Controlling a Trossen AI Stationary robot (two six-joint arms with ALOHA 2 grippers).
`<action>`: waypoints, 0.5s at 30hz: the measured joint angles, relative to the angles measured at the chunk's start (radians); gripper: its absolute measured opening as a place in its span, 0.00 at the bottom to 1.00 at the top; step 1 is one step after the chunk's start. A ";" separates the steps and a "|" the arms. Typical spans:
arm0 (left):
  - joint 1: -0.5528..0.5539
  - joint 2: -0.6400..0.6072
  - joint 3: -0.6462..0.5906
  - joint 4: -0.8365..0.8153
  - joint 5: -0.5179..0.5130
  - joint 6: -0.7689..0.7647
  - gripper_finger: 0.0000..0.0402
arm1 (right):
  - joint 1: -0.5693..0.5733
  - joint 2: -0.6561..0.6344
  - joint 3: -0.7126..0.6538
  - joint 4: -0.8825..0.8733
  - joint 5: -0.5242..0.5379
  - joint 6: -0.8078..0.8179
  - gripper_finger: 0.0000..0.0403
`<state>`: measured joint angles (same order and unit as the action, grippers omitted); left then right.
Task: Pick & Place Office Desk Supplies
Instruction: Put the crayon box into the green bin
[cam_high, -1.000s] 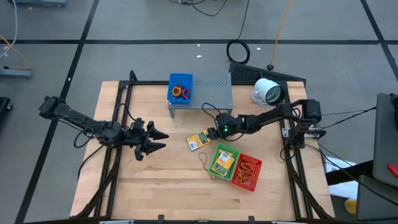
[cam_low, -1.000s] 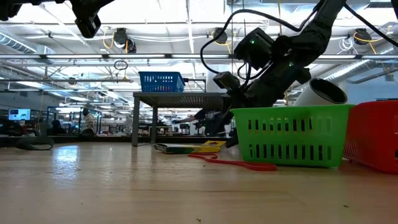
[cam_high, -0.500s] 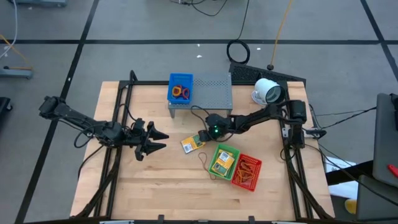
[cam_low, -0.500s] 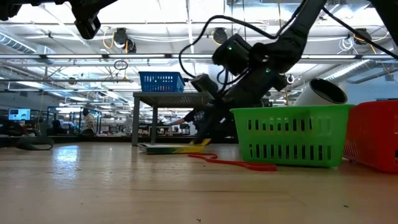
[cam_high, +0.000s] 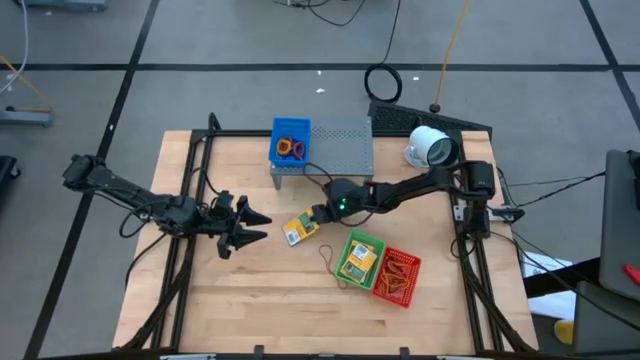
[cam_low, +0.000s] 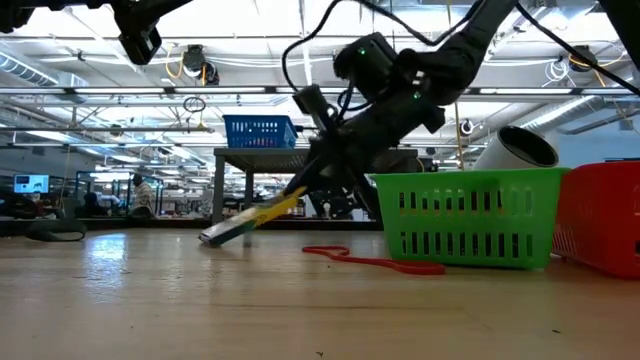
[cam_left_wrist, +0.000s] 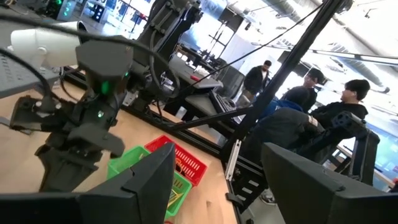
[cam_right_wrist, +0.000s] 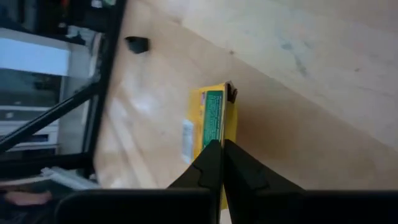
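Low view: right end effector (cam_low: 300, 187) pinches tilted yellow packet (cam_low: 245, 220).

I see the shelf (cam_high: 335, 146) at the table's back, a bin (cam_high: 291, 142) on its left end. Before the shelf lies a packet (cam_high: 298, 229); two baskets (cam_high: 379, 263) sit right of it, a band (cam_high: 331, 259) between.

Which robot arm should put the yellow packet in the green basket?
The right one. Its claw is already shut on the flat yellow packet with a green label, one end tilted up off the wooden table, near the green plastic basket. The left claw waits open, farther away.
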<state>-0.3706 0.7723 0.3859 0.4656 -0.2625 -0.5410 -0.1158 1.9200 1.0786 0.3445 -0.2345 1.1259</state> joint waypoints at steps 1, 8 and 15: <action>0.000 0.000 0.000 0.000 0.000 0.000 0.62 | 0.001 -0.006 0.000 0.003 -0.005 -0.002 0.00; 0.000 0.000 0.000 -0.007 0.000 -0.009 0.62 | 0.009 -0.117 0.000 -0.015 -0.010 -0.040 0.00; 0.000 0.000 0.000 -0.006 0.001 -0.014 0.62 | 0.025 -0.353 -0.001 -0.192 -0.034 -0.149 0.00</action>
<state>-0.3706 0.7720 0.3859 0.4595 -0.2619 -0.5555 -0.0904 1.5673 1.0779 0.1522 -0.2689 0.9765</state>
